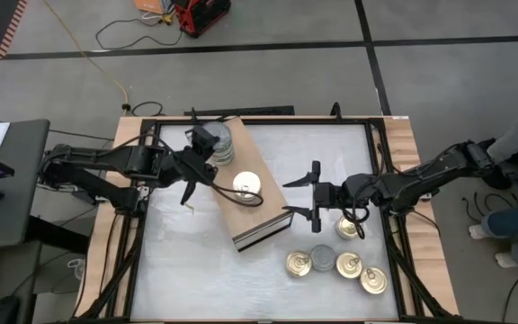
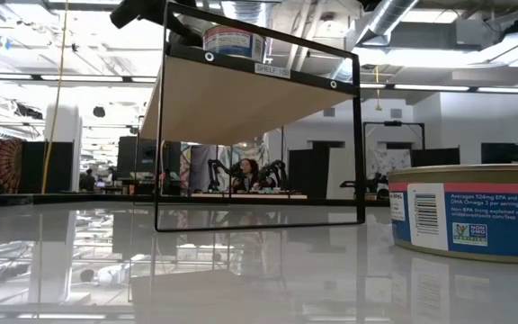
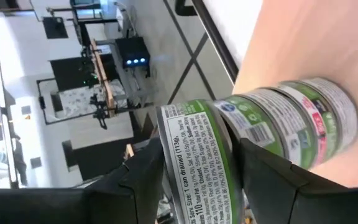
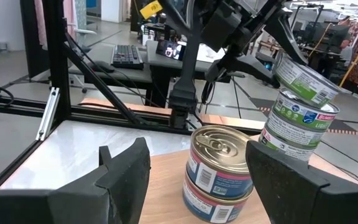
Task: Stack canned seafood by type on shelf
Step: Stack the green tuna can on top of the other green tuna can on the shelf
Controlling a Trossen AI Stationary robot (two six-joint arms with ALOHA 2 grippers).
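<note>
The shelf (image 1: 245,184) is a light-wood board on a black wire frame (image 2: 358,135), lying slantwise mid-table. A stack of silver-topped tins (image 1: 222,146) stands at its far end, and it also shows in the left wrist view (image 3: 297,115). My left gripper (image 1: 207,144) is shut on a green-labelled tin (image 3: 194,165) held over that stack. Two gold-topped tins (image 4: 219,171) stand stacked mid-shelf (image 1: 247,186). My right gripper (image 1: 299,193) is open and empty, level with the shelf's right side, its fingers (image 4: 123,180) facing the gold stack. My left gripper pinches the green-labelled tin by its flat ends between its two fingers, which come from the table's left. The tin (image 4: 303,78) is tilted just above the stack's top tin (image 4: 297,127); I cannot tell whether its lower rim touches it.
Several loose tins lie on the white tabletop at the near right: one gold-topped (image 1: 347,227) by my right gripper, a cluster (image 1: 335,265) nearer the front edge. One tin (image 2: 475,211) stands close to the low camera. A person's leg (image 1: 511,220) shows beyond the table's right edge.
</note>
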